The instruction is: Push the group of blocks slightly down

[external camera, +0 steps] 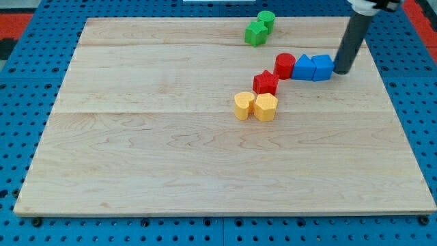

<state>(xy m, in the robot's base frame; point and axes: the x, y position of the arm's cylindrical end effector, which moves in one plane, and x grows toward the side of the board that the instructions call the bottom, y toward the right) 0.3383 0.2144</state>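
Observation:
A chain of blocks runs across the wooden board (171,150). From the view's right: a blue cube (322,67), a blue block (304,67), a red cylinder (285,65), a red star (265,83), a yellow hexagon (265,106) and a yellow heart-shaped block (244,105). My tip (341,70) rests on the board against the right side of the blue cube. The dark rod rises from it to the view's top right.
A green star (256,33) and a green cylinder (266,19) sit together near the board's top edge, apart from the chain. The board lies on a blue pegboard surface (20,123).

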